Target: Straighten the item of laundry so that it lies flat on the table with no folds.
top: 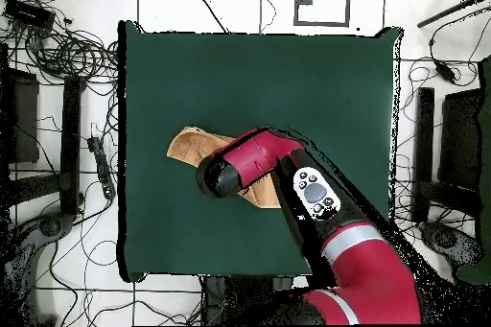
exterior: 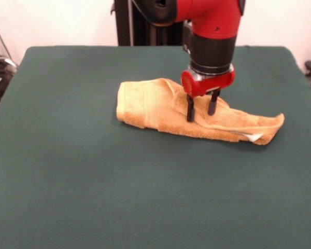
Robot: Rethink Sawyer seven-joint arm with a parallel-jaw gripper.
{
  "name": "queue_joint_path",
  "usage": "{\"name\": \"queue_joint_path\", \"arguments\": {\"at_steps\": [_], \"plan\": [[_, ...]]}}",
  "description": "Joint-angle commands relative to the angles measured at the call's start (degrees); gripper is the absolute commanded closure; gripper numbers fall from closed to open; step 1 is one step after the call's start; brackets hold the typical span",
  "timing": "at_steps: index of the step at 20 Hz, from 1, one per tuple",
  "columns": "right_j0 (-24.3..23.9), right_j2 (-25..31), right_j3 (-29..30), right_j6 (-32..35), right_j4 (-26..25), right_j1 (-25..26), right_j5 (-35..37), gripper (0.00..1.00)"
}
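While folded — one towel [exterior: 160,106], one end effector [exterior: 201,110]

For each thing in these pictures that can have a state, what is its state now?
towel: folded and bunched into a long roll, not flat, white tag showing at one end.
end effector: open, fingers down on the towel's middle, a fold between them.
table: covered in green cloth, towel lying near its centre.

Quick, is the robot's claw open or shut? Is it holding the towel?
Gripper: open, fingers apart, tips down on the towel; not gripping it.
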Motion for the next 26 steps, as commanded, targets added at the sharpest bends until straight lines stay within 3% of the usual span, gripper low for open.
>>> {"name": "queue_joint_path", "arguments": {"at_steps": [1,3,4,13,18,22,26], "plan": [[0.60,0.45,-0.75,-4.32,-2.46,1.29,-2.37,0.00],[0.72,0.21,-0.71,-3.68,-2.47,1.20,-2.68,0.00],[0.78,0.09,-0.69,-3.37,-2.47,1.16,-2.83,1.00],[1.27,-1.12,-0.40,-0.05,-1.91,0.83,-3.73,1.00],[0.11,0.61,-0.77,-4.76,-1.68,1.46,-1.74,1.00],[0.32,-0.11,-0.97,0.20,0.55,1.22,-2.57,1.00],[-0.41,0.92,-1.72,-2.03,1.65,1.53,-0.50,1.00]]}}
